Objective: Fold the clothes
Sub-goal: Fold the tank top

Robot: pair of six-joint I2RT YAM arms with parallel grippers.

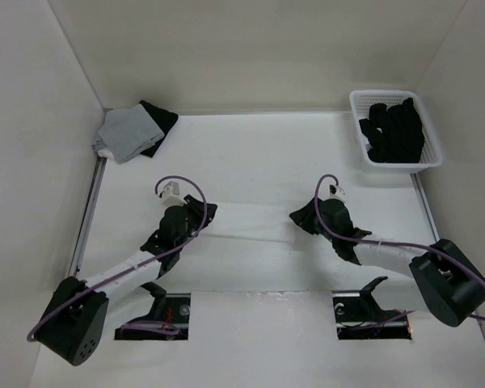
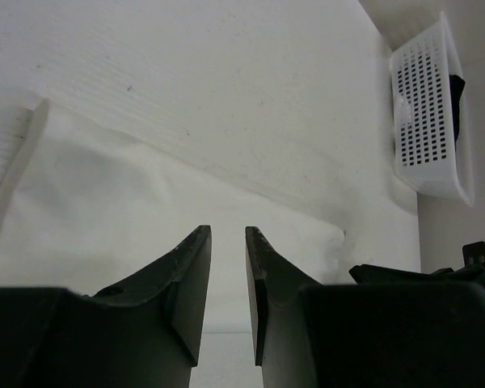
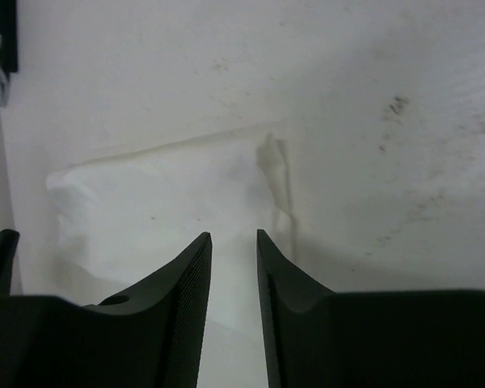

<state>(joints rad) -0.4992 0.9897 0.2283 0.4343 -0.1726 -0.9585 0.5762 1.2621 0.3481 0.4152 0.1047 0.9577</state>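
The clothes, one white garment [image 1: 255,222], lie flat on the white table between my two grippers and are hard to tell from the surface. My left gripper [image 1: 208,212] hovers at the garment's left end. In the left wrist view the garment [image 2: 137,210] spreads under the left gripper [image 2: 228,232], whose jaws stand apart with nothing between them. My right gripper [image 1: 301,217] is at the garment's right end. In the right wrist view the right gripper [image 3: 234,236] is open over the cloth [image 3: 153,198], which has a small raised crease [image 3: 273,158].
A white basket [image 1: 385,93] holding black garments [image 1: 396,129] stands at the back right; the basket [image 2: 424,105] also shows in the left wrist view. A light grey garment [image 1: 128,132] lies on a black garment [image 1: 163,119] at the back left. White walls enclose the table.
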